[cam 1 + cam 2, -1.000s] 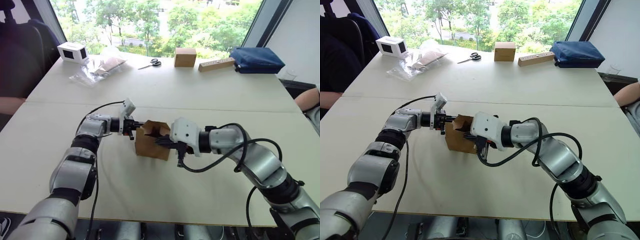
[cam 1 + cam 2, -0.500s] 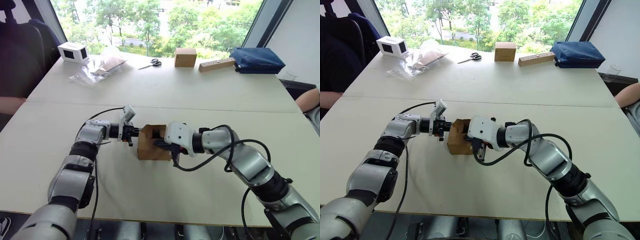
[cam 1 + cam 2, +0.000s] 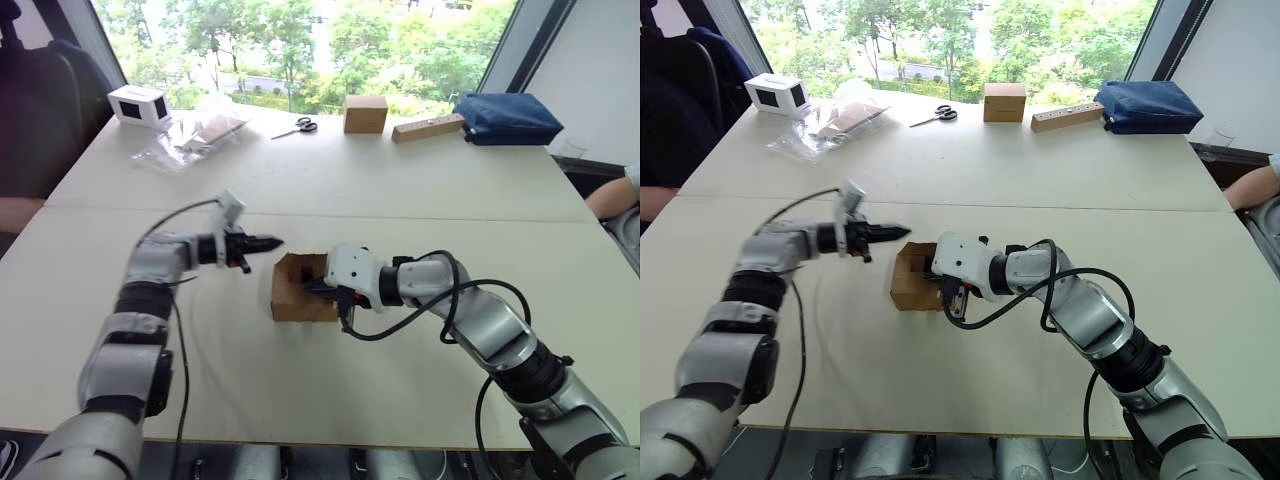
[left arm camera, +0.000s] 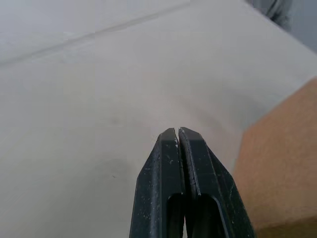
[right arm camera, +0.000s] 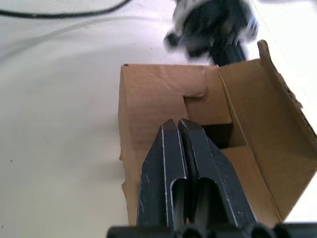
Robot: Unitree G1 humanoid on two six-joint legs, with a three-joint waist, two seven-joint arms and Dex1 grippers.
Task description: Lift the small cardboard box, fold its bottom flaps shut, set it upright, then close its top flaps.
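Note:
The small cardboard box (image 3: 293,301) stands on the white table (image 3: 420,190) with its open end facing up. One of its top flaps (image 5: 277,99) stands raised at the side, and the brown inside shows in the right wrist view. My right gripper (image 3: 316,287) reaches in over the box's right rim, shut, with its fingertips (image 5: 177,124) inside the opening and nothing seen between them. My left gripper (image 3: 270,241) is shut and hovers a little to the left of the box and beyond it, not touching. The box's corner (image 4: 282,163) shows beside the left fingers (image 4: 177,133).
Along the far edge lie a white box with a dark face (image 3: 140,103), a plastic bag (image 3: 195,135), scissors (image 3: 297,126), a cube-like brown box (image 3: 365,113), a wooden block (image 3: 430,128) and a blue pouch (image 3: 510,118). A person's arm (image 3: 20,212) rests at the table's left edge.
My left gripper has drawn back to the left, off the box. The box has settled level on the table, with the right gripper still in its opening.

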